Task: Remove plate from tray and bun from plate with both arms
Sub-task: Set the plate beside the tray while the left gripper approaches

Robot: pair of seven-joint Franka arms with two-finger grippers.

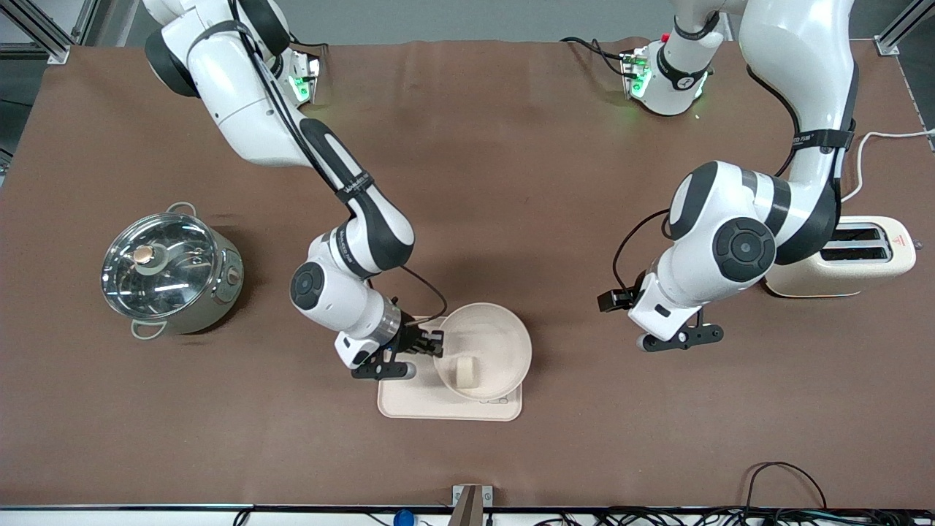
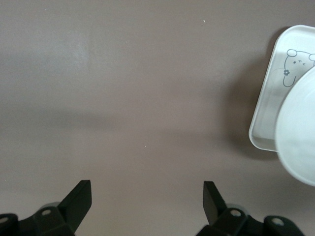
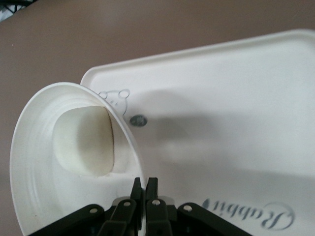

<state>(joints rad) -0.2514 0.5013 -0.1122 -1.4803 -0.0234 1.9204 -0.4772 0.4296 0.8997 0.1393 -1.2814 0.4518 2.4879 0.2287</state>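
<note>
My right gripper (image 1: pixel 436 342) is shut on the rim of the round cream-white plate (image 1: pixel 497 336) and holds it tilted over the rectangular rabbit tray (image 1: pixel 438 405). The small pale bun (image 1: pixel 465 371) lies inside the plate against its lower side. The right wrist view shows the closed gripper (image 3: pixel 144 184) pinching the plate (image 3: pixel 34 172), with the bun (image 3: pixel 83 140) in it and the tray (image 3: pixel 221 123) below. My left gripper (image 1: pixel 679 337) is open and empty over bare table between the tray and the toaster. In the left wrist view the gripper (image 2: pixel 146 189) is open, and the tray (image 2: pixel 266 113) and the plate (image 2: pixel 298 132) show at the edge.
A steel pot with a glass lid (image 1: pixel 172 274) stands toward the right arm's end of the table. A cream toaster (image 1: pixel 855 259) stands toward the left arm's end, beside the left arm. Cables run along the table's front edge.
</note>
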